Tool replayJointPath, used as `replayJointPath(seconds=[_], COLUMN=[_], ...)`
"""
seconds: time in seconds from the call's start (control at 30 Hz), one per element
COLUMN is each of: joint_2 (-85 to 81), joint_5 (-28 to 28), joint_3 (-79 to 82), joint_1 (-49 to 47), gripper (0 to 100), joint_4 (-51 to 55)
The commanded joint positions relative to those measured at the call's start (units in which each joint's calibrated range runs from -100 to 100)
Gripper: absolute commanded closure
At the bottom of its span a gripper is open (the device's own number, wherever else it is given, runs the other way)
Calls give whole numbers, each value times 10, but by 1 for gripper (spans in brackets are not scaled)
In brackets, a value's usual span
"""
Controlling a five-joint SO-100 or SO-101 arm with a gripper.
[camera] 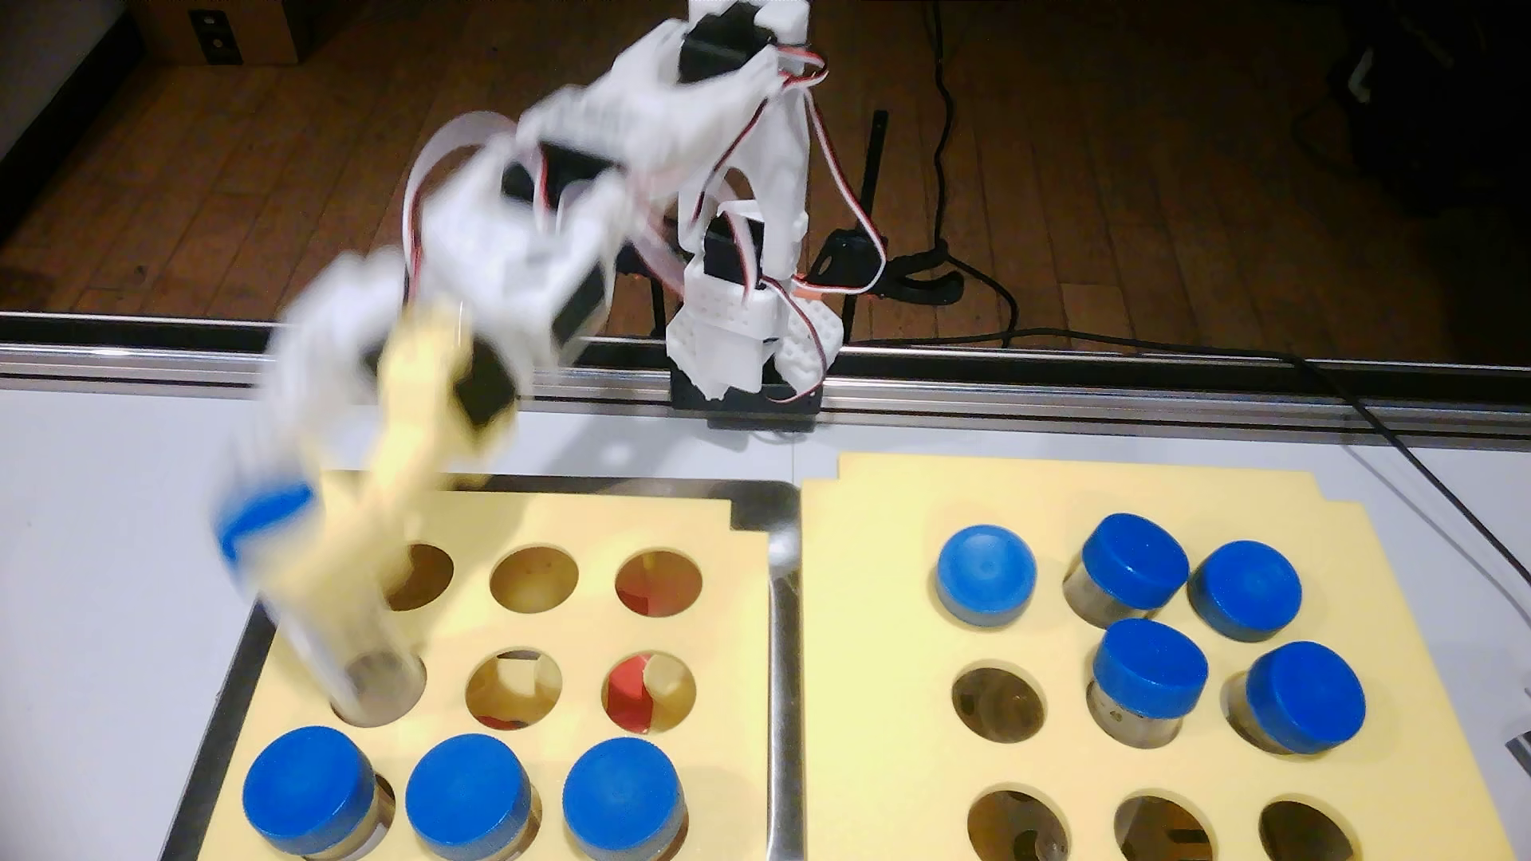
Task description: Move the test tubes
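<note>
In the fixed view my gripper (290,542), motion-blurred, is shut just under the blue cap of a clear test tube (348,637). That tube is tilted, its cap (265,515) up and to the left, its lower end still at the mouth of the middle-left hole in the left yellow foam (572,513). Three more capped tubes (468,795) stand in that foam's front row. The right yellow foam (878,654) holds several tubes (1150,669), some leaning.
The left foam lies in a metal tray (783,662). Both foams have open round holes (534,575). The arm's base (746,348) is clamped to the rail at the table's far edge, with cables (1408,447) running to the right.
</note>
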Motion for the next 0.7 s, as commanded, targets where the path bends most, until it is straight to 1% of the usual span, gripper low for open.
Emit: replayJointPath(seconds=[0.0,0.1,0.13,0.27,0.3,0.33,0.47,0.5,0.53,0.67], joint_2=[-126,-194,-228,-239,-238,-238,-237,-237,-223,-147], joint_5=[-1,-1,-1,-1,-1,-1,0,1,2,3], joint_3=[-72,-71,-64,-25,17,46,149,155,155,74], joint_1=[-6,-39,-79,-190,-244,-269,-323,-324,-325,-327], gripper=[91,91,91,91,91,91,91,91,91,91], joint_4=[-8,-8,-5,-4,-4,-4,-8,-8,-10,-25])
